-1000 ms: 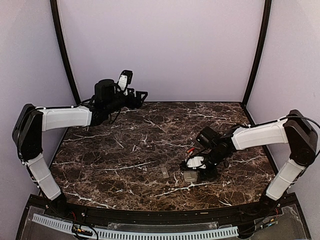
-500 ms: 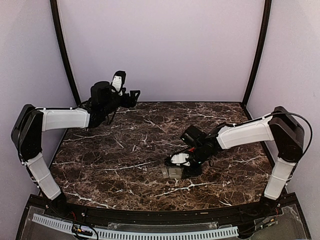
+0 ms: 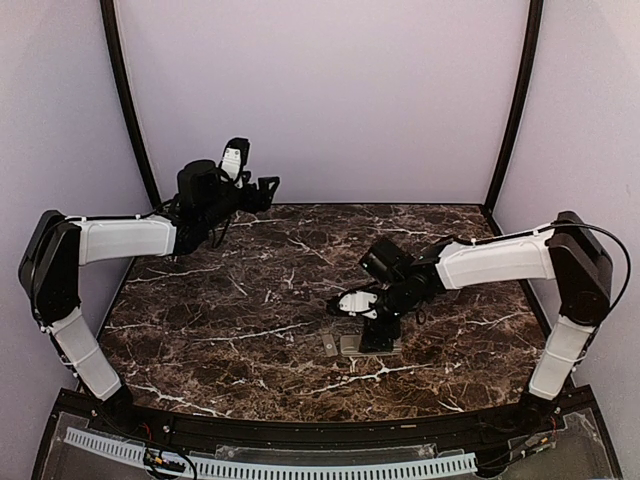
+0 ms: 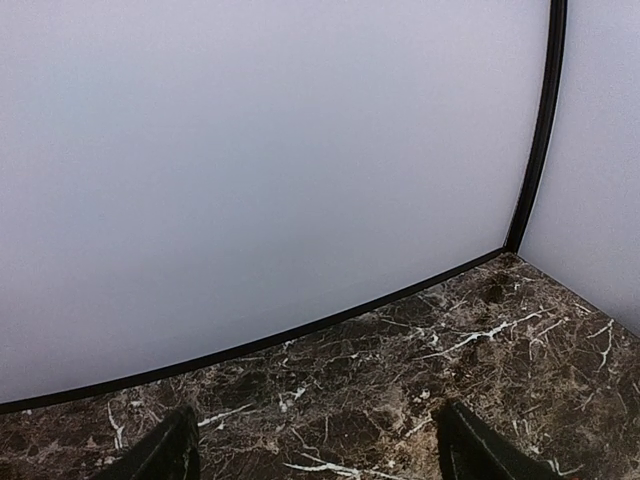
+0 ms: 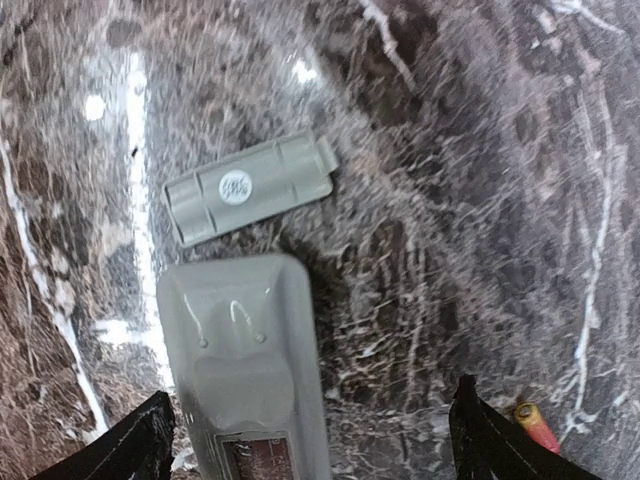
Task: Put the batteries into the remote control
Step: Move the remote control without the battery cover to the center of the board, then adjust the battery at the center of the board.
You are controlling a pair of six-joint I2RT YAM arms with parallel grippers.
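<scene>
Nearest the arm bases, on the dark brown, white-veined marble tabletop (image 3: 220,320), the slim rectangular remote control (image 3: 357,346) lies face down with its grey back up. In the right wrist view its rounded end points at a small grey ribbed plastic battery cover (image 5: 248,188), which lies flat just beyond it, close but apart and slightly askew. A dark opening in the remote's back shows at the bottom edge of that view.

The right gripper (image 5: 310,425) hangs directly over the remote with its black fingers (image 5: 485,440) spread wide on either side, gripping nothing. Just outside one finger, a small red cylindrical battery (image 5: 535,427) lies on the marble, only partly in view.

Far back on the left, the left gripper (image 4: 320,455) is raised near the pale lilac rear wall (image 4: 250,150), its jaws apart and empty.
</scene>
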